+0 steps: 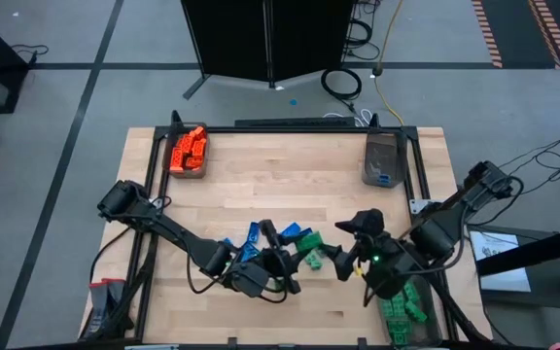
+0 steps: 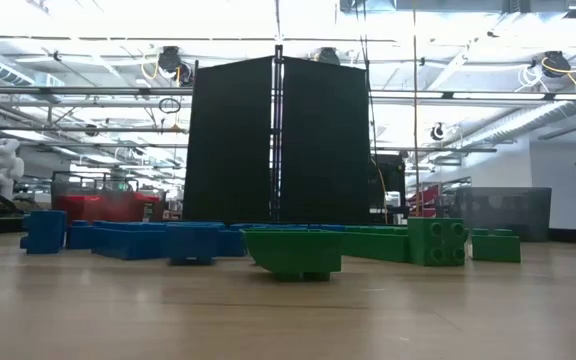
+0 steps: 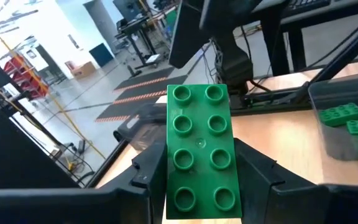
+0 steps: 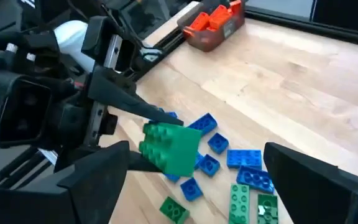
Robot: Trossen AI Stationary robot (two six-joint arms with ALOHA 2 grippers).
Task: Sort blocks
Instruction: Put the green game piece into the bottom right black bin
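The left gripper point(image 3: 201, 180) holds a green block point(image 3: 201, 152) tight between its two dark fingers point(image 3: 257, 168). The block has eight round bumps and sticks out past the finger tips. The right gripper point(image 4: 197, 180) is close by and faces it, with its jaws wide apart and nothing between them. The held green block point(image 4: 169, 148) sits just in front of those open jaws. Below both grippers, loose blue blocks point(image 1: 251, 243) and green blocks point(image 1: 309, 245) lie on the wooden table point(image 1: 290, 165). More green blocks fill a bin point(image 1: 402, 313) beside the right gripper. Orange blocks point(image 1: 189, 149) sit in a bin far from both jaws.
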